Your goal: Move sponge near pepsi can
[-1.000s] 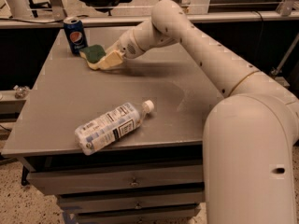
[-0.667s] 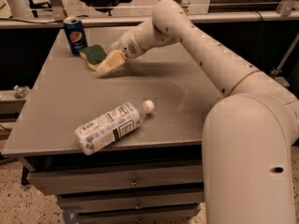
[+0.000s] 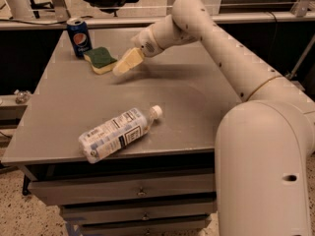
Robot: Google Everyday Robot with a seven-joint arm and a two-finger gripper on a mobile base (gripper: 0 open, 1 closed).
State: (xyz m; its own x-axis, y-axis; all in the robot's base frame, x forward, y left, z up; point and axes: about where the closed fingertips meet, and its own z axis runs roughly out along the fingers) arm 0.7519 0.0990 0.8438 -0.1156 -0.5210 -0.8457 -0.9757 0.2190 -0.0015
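Note:
The sponge [image 3: 100,59], dark green on top over pale yellow foam, lies flat on the grey table [image 3: 197,107] at the back left. It sits just right of the upright dark blue pepsi can [image 3: 78,37], a small gap apart. My gripper [image 3: 126,63], with pale yellow pads, hovers just right of the sponge, clear of it and empty. Its fingers point down and to the left.
A clear plastic bottle [image 3: 118,134] with a white label and white cap lies on its side near the table's front edge. Drawers [image 3: 138,191] sit under the table. My white arm spans the right side. A rail runs behind the table.
The gripper has let go of the sponge and drawn back a little to the right. The sponge stays beside the can.

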